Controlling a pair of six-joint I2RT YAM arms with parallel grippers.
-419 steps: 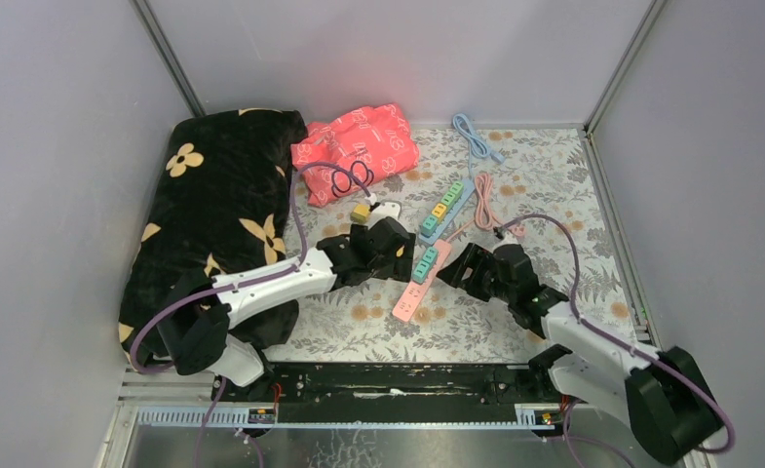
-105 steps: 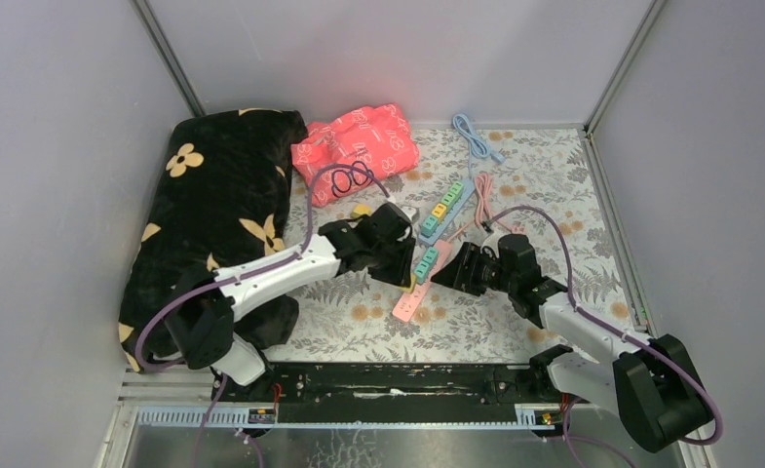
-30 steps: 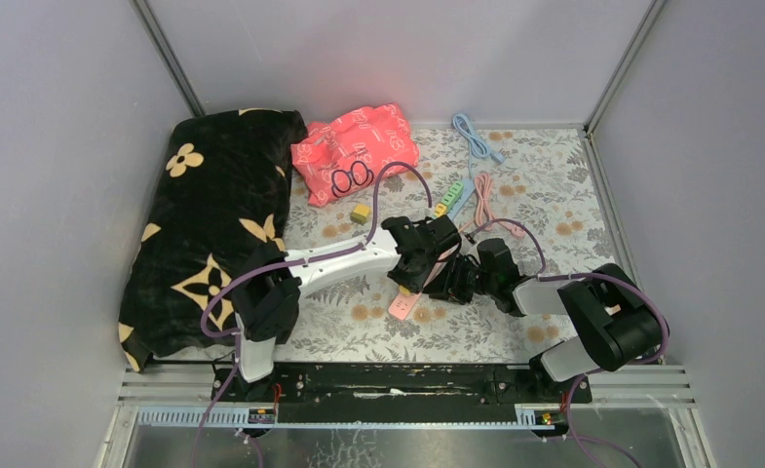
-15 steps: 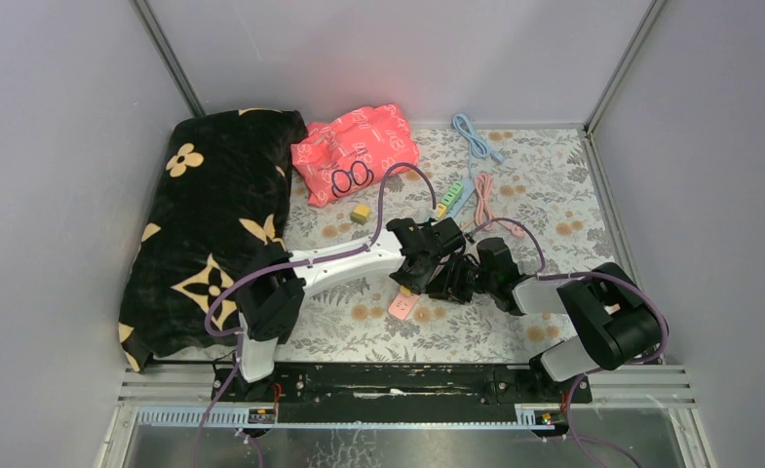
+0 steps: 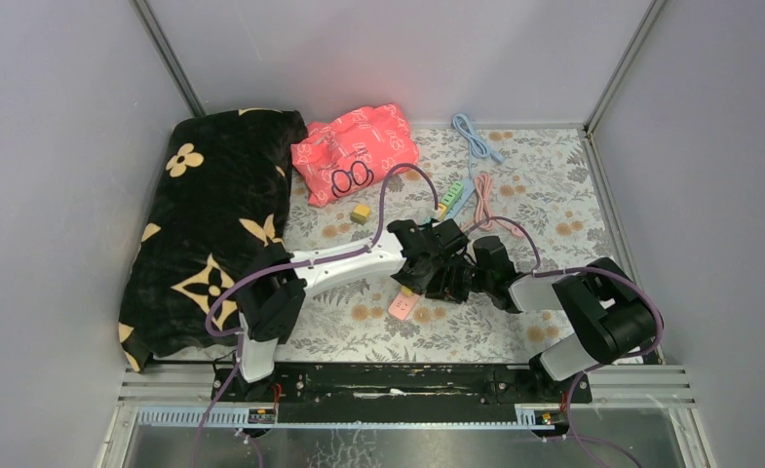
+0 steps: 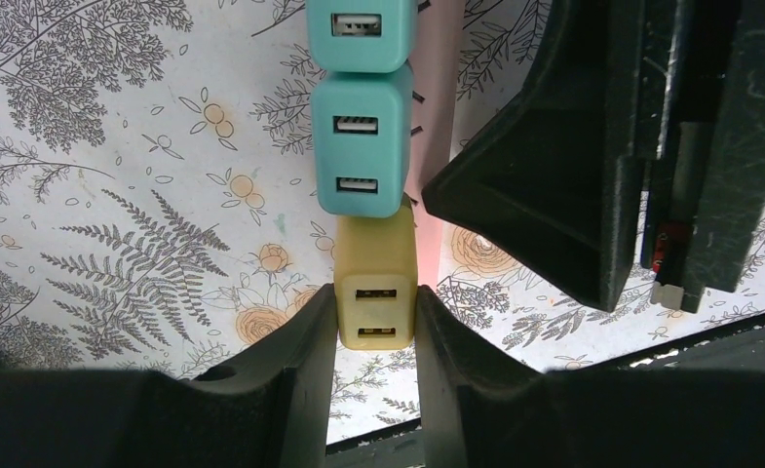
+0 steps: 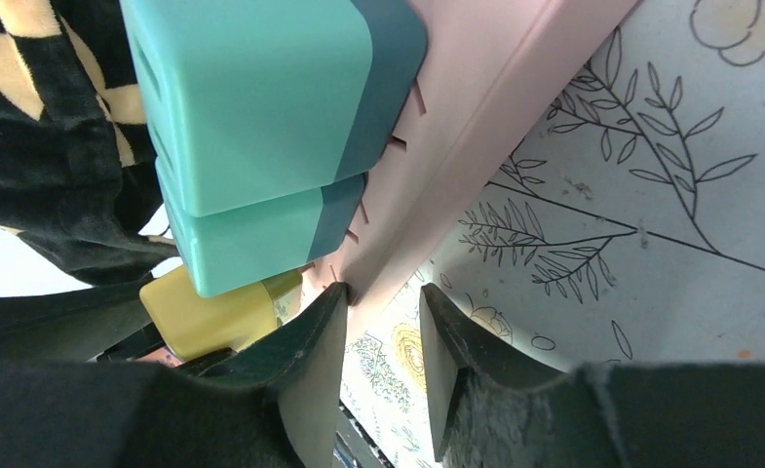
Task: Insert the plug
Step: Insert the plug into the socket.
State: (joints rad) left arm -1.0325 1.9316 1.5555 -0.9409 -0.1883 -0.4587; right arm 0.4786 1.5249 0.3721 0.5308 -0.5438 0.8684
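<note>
overhead view of a floral-patterned worktop (image 5: 554, 195) where two robot arms meet at the middle, over a pink power strip (image 5: 401, 306) that lies at a slant.

the left end effector (image 6: 376, 312) is closed on a yellow plug (image 6: 376, 283), a small block with two usb ports on its face, pinched on both sides by the black fingers (image 6: 300, 380). the plug sits over the pink strip, in line with two teal chargers (image 6: 357, 146) already standing on it, and just beside the nearer one. whether its prongs are seated in the strip cannot be told.

the right end effector (image 7: 380, 297) is low at the strip's near end, one finger either side of the pink edge. one finger touches the strip and a sliver of worktop shows by the other, so i cannot tell whether it is gripping.

far left lies a black cushion with tan flowers (image 5: 212, 205). behind the arms are a red patterned bag (image 5: 354, 146), a small yellow cube (image 5: 360, 214), a second, blue power strip (image 5: 453, 195), and a blue cable (image 5: 476, 136).
</note>
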